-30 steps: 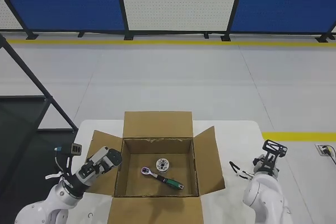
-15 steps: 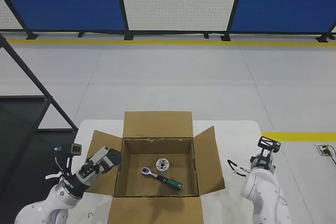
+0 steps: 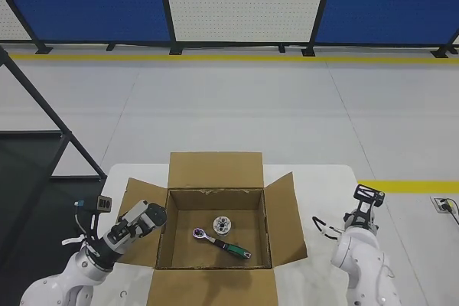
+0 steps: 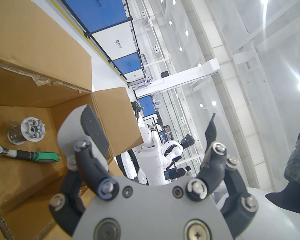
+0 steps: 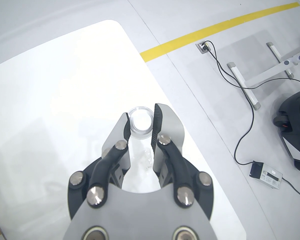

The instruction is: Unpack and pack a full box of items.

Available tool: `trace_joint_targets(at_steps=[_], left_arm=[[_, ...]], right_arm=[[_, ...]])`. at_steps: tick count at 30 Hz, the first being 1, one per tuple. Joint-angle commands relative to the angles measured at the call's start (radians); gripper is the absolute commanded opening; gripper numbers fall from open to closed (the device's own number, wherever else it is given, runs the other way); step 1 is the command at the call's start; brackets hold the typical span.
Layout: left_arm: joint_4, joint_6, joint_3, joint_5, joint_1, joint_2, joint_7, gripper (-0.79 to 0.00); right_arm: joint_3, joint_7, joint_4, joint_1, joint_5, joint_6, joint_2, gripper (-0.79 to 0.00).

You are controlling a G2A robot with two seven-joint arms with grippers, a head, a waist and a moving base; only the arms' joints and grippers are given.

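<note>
Since a second ago the right arm has drawn in slightly toward the box (image 3: 214, 172), while the left arm has kept still. Plain brown corrugated cardboard, the box sits mid-table (image 3: 321, 183) with all four flaps folded out, a ragged strip of tape along one inner edge. On its floor lies a ratchet (image 3: 222, 243), chrome head at one end and a green-and-black grip at the other, set at a slant. Just beyond the head stands a small metal cylinder (image 3: 222, 224), dull silver with a slotted top. The left gripper (image 3: 149, 216) hangs over the left flap, its ribbed black pads spread wide with nothing between them. The right gripper (image 5: 140, 122) is over the glossy white tabletop near its rounded corner, well apart from the box, its pads pinching a clear round cup (image 5: 140, 123) by the rim.
</note>
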Motion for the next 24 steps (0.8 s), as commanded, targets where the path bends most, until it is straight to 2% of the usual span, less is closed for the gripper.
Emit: trace_joint_targets(at_steps=[1,10,24], left_arm=[[0.000,0.000,0.000,0.000,0.000,0.000,0.000,0.000],[0.000,0.000,0.000,0.000,0.000,0.000,0.000,0.000],[0.000,0.000,0.000,0.000,0.000,0.000,0.000,0.000]], right_arm=[[0.006,0.010,-0.004,-0.002,-0.005,0.004,0.000,-0.785],[0.068,0.049,-0.063,-0.032,-0.001,-0.006,0.003,-0.785],[0.189,0.042,-0.268,-0.209,0.108,-0.119,0.012,-0.785]])
